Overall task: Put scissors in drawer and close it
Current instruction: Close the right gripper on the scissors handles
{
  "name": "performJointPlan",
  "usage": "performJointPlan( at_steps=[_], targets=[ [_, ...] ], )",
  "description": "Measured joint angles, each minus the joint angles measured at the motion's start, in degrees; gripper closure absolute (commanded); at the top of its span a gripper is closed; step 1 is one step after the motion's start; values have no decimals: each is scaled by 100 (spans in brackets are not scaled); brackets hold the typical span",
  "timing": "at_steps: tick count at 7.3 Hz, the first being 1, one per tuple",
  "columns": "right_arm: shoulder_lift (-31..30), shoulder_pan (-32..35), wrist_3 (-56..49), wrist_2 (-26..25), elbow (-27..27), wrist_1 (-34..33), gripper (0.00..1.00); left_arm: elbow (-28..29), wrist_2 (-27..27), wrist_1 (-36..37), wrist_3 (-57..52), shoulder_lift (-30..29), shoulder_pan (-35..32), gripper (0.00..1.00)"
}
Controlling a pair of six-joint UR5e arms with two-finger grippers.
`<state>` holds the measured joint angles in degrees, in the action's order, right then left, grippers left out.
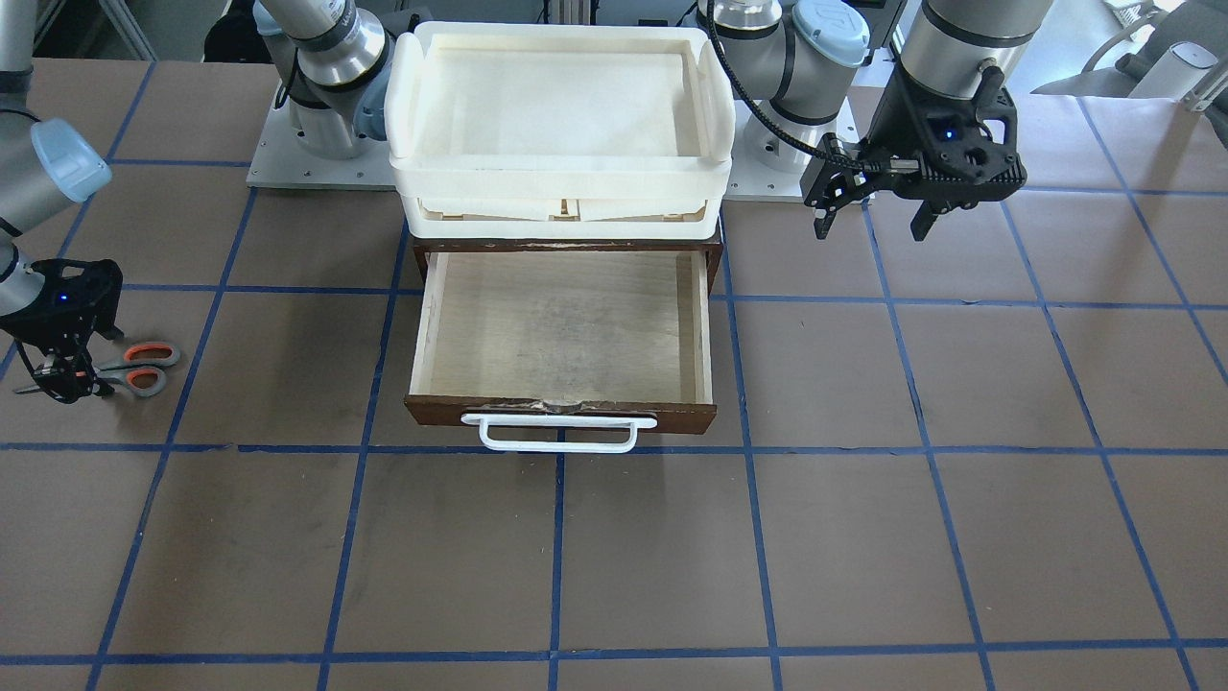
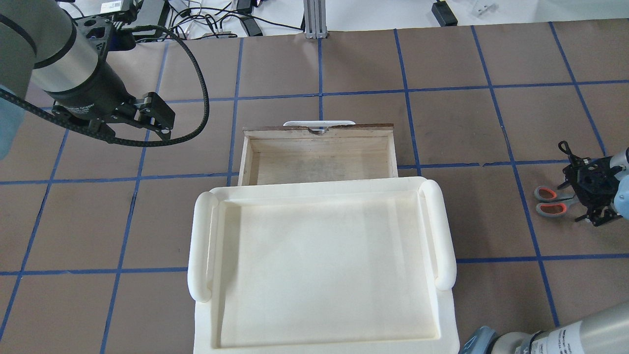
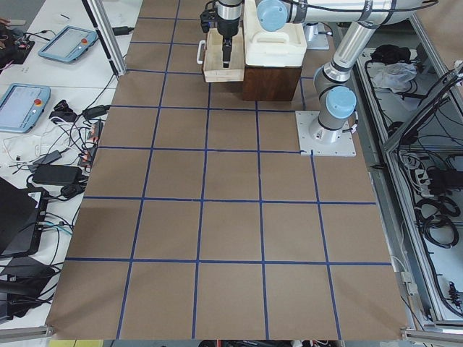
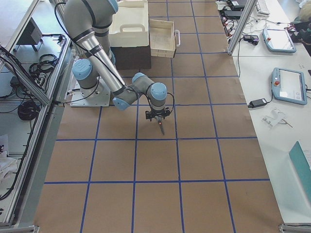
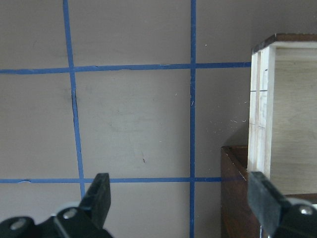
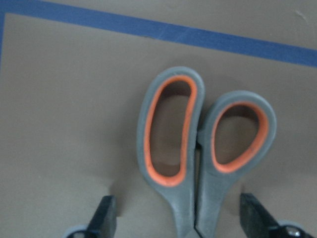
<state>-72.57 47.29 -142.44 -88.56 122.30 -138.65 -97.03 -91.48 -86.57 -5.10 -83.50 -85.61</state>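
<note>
Now, scissors lying flat, grey handles, orange-lined loops

My right claw is black, the loop-handled scissors grey lined with orange, the worktop brown, gridded blue.

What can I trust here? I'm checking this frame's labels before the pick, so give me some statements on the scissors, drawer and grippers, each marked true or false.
1. The drawer is pulled open and looks empty. True.
2. The scissors lie inside the drawer. False: they lie on the table, off to the robot's right.
3. The right gripper is open, one finger on each side of the scissors. True.
4. The left gripper is shut on the drawer's handle. False: it is open and hangs beside the drawer.
5. A cream tray sits above the drawer. True.
</note>
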Motion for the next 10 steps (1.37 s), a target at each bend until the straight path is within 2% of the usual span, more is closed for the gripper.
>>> performJointPlan(
  at_steps=[3,5,6,7,9,10],
  targets=[
    [56,0,14,-28,3,-150,77,0,1,0,0,0,0,0],
    [71,0,10,-41,-3,-192,78,0,-1,0,0,5,0,0],
    [70,0,12,-54,-6,-195,73,0,-1,0,0,8,0,0],
    [70,0,18,-68,-9,-195,29,0,-1,0,0,8,0,0],
    [80,0,119,-80,-11,-174,14,0,-1,0,0,9,0,0],
    [86,0,152,-81,-8,-160,1,0,-1,0,0,9,0,0]
  ],
)
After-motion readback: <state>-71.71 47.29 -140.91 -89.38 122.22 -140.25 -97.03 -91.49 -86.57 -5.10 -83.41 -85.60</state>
